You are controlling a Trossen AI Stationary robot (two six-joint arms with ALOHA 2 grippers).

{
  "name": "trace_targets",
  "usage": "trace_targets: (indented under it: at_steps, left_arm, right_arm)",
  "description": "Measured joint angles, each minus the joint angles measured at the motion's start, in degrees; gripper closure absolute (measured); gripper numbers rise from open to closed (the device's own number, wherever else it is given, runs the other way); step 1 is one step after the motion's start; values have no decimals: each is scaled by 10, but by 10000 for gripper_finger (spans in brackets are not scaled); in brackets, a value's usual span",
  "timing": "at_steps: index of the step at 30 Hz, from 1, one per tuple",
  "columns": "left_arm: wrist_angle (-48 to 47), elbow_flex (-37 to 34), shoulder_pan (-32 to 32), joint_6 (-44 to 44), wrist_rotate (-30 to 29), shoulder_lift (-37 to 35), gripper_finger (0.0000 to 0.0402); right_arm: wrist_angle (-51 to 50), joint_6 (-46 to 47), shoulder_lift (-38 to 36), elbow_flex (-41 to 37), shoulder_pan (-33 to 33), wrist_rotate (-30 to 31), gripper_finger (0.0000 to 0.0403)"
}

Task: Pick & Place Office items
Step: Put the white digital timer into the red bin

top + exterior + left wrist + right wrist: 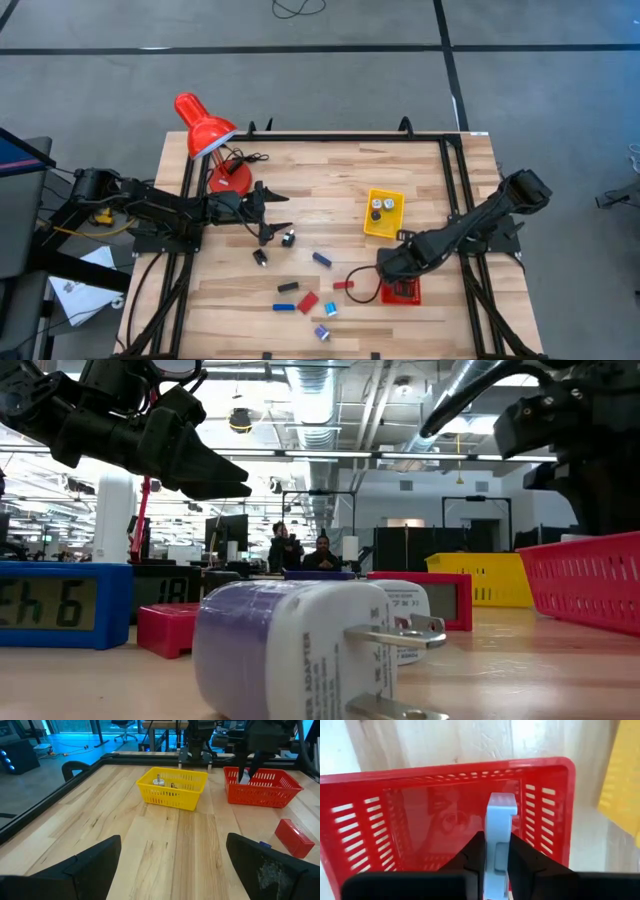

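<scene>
Your right hand (496, 857) pinches a light-blue piece (498, 840) above the red basket (380, 782) near the counter's (420, 180) right edge; your left hand (272, 213) waits spread.

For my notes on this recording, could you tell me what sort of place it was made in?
It looks like a large open lab or industrial workspace: exposed ceiling ducts, bare grey floor around the wooden table, and people at desks with monitors beyond.
</scene>
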Motion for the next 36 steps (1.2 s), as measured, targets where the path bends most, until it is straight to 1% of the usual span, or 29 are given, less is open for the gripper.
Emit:
trace_targets:
  at_steps: [6,11,17,27,30,36]
  left_arm:
    - [0,0,0,-11,0,0,46]
    - [1,0,0,-12,0,0,46]
    - [2,0,0,-12,0,0,46]
    - [2,0,0,-12,0,0,46]
    - [2,0,0,-12,0,0,46]
    - [2,0,0,-12,0,0,46]
  right_arm:
    - [3,-8,9,0,-4,-13,348]
    - [6,-8,32,0,-5,-31,348]
    - [8,-6,56,0,-7,-28,347]
    - [7,-2,55,0,-6,-28,344]
    - [7,-2,55,0,-6,-28,331]
    - [5,-2,55,0,-6,-28,279]
